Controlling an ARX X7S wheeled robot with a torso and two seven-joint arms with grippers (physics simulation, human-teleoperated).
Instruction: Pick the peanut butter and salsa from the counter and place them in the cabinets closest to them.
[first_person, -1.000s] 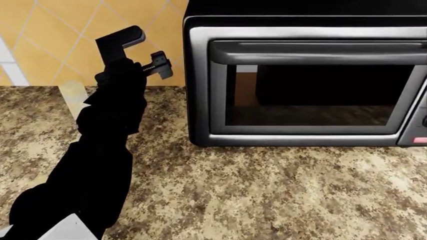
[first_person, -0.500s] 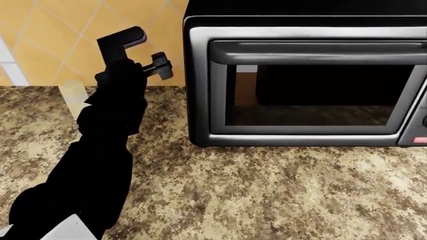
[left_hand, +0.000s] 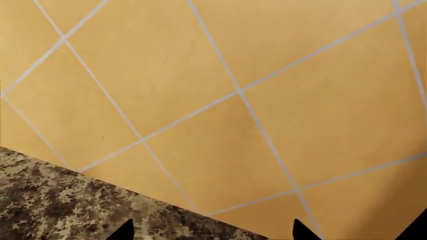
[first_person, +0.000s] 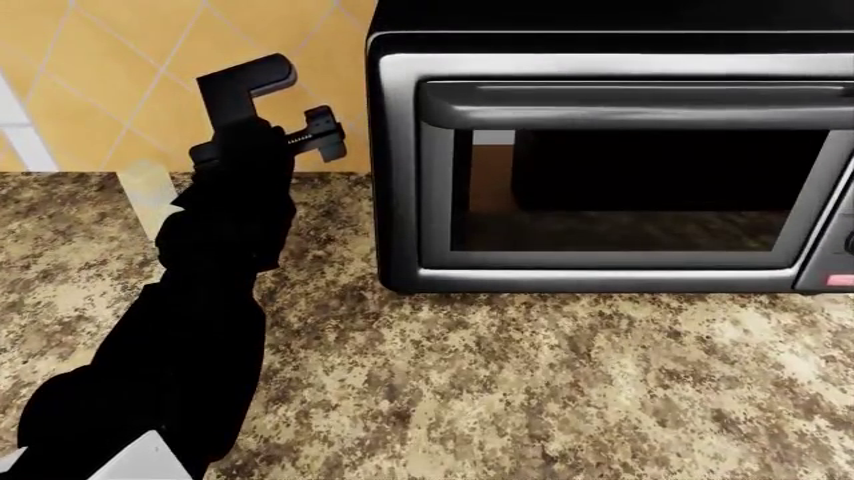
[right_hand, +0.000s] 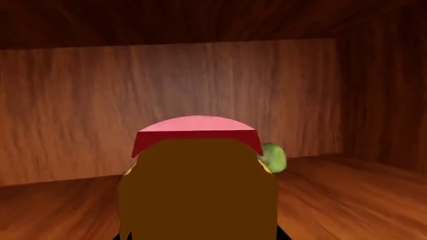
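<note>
Head view: one left gripper (first_person: 287, 105), jaws parted and empty, raised at ten o'clock above the counter (first_person: 534, 380), beside one toaster oven (first_person: 614, 150). Right wrist view: one peanut butter (right_hand: 198, 185) inside a wooden cabinet (right_hand: 80, 100), one green object (right_hand: 273, 157) behind; grip unclear

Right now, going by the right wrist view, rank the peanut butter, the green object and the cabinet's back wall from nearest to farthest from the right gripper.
1. peanut butter: directly in front, filling much of the view.
2. green object: just behind the jar, peeking out beside its lid.
3. back wall: farthest, at the rear of the wooden cabinet, behind both.
</note>
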